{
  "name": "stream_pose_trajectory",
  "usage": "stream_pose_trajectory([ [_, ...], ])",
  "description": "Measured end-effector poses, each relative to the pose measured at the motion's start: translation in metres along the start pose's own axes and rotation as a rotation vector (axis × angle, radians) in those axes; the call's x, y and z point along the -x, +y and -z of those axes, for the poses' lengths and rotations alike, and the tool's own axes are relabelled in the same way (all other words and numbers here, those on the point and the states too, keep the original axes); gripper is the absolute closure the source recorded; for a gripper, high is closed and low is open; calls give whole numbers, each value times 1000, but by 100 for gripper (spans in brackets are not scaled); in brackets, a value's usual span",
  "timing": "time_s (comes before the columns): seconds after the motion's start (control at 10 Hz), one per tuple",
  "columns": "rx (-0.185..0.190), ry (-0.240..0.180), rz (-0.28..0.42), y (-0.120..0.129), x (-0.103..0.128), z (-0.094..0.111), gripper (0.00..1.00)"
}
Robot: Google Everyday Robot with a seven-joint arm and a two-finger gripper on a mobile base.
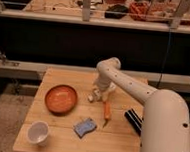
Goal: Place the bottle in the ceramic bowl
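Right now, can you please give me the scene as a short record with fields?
gripper: open, low at the bottle, right of the bowl
bottle: on the table, not in the bowl
bowl: empty, left of the bottle
carrot: in front of the gripper
sponge: blue, front left of the carrot
cup: white, front left corner
bar: black, right of the carrot

My hand [100, 94] is down over the middle of the tabletop, fingers spread wide, right at the bottle [92, 97], a small slim white plastic bottle resting low on the wood. The ceramic bowl [61, 98], wide, shallow and glossy orange-brown, sits upright to the bottle's left, near but apart
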Motion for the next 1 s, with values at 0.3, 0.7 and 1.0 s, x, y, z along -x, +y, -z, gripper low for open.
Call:
stream_pose_trajectory([
  [0.3, 2, -3, 5, -1, 2, -5, 43],
  [0.7, -1, -1, 4, -3, 4, -9, 48],
  [1.0, -14, 25, 59, -22, 24, 10, 75],
])
